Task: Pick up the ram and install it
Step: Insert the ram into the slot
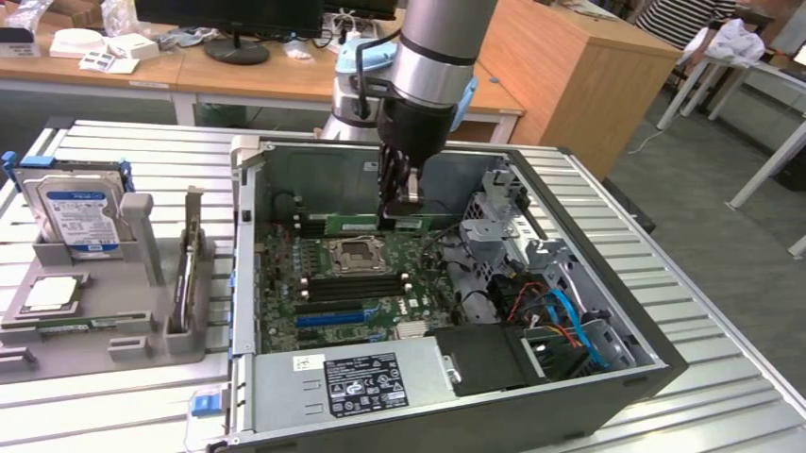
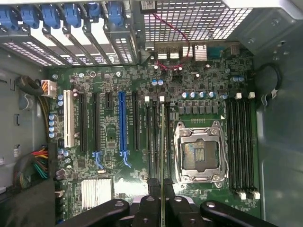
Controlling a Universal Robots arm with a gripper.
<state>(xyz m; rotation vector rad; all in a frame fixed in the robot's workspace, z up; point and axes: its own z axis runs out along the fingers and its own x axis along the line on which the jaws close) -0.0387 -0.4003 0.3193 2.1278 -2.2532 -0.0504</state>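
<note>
presently one hand (image 2: 162, 187) clasping one ram (image 2: 162, 137), one motherboard (image 2: 113, 85) beneath

Arm (image 1: 435, 38) hangs near vertical, wrist (image 1: 422, 104) pointing straight down. Gripper (image 1: 406, 213) at the low end, tips down. Black fingers (image 2: 152, 198) almost together, jaws clamped on the ram (image 2: 162, 142), held edge-on between them. Outer links (image 2: 102, 211) splay to either side.

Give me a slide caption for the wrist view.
Gripper holds the ram edge-on at the memory slots beside the empty processor socket.
</note>
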